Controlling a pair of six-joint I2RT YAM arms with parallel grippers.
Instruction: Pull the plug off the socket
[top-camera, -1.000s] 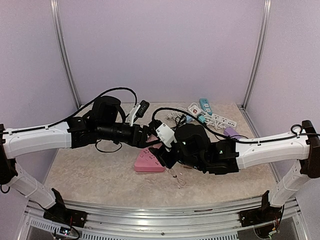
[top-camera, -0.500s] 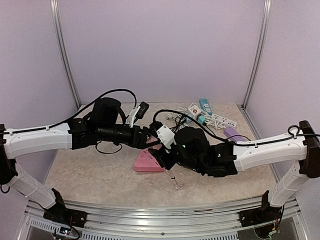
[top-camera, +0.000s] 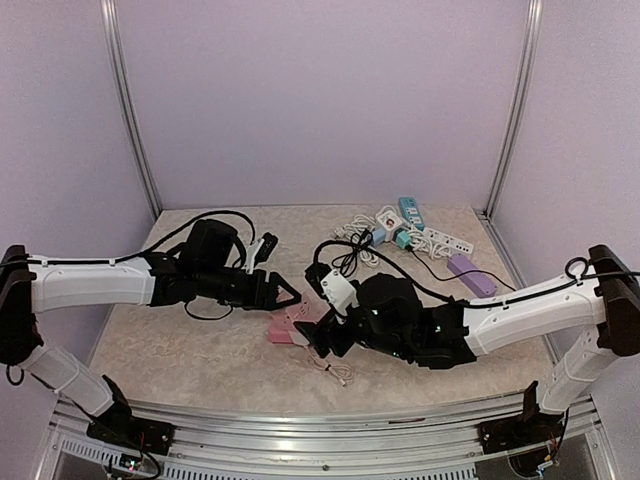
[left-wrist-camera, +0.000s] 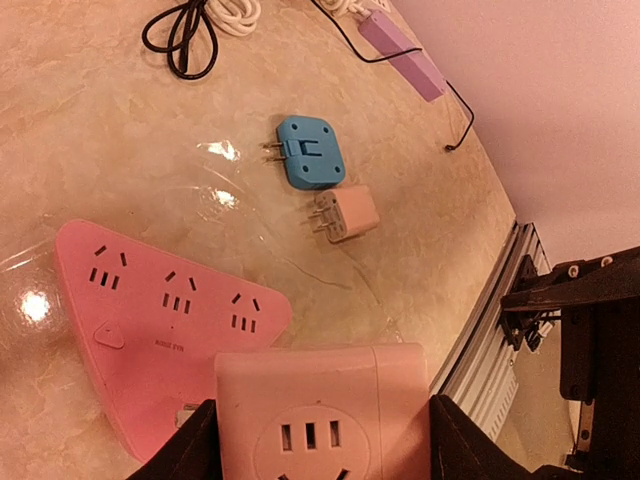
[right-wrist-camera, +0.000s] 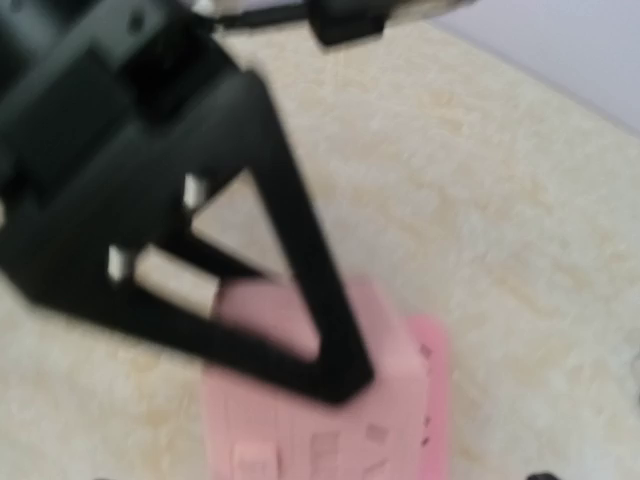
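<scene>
The left fingers (left-wrist-camera: 190, 452) are clamping the pink cube plug (left-wrist-camera: 320, 400) from both sides, its own socket face turned up toward the left wrist camera and its prongs hidden underneath. The pink socket strip (left-wrist-camera: 150, 320), a flat triangle, is lying on the marbled tabletop (top-camera: 200, 350) about midway between the left and right edges and toward the near edge. Its three sets of slots are showing bare, and the cube is overlapping only its near corner. The right fingers (top-camera: 320, 338) are hanging just beside the strip's right side, spread wide open; the right wrist view is blurred and filled by the left arm's black fingers and the pink cube. Beyond the strip, a blue adapter (left-wrist-camera: 312, 152) and a pale pink plug (left-wrist-camera: 345, 212) are resting close together, while a purple strip (left-wrist-camera: 405, 48) and a coiled black cable (left-wrist-camera: 185, 35) are sitting toward the far edge.
</scene>
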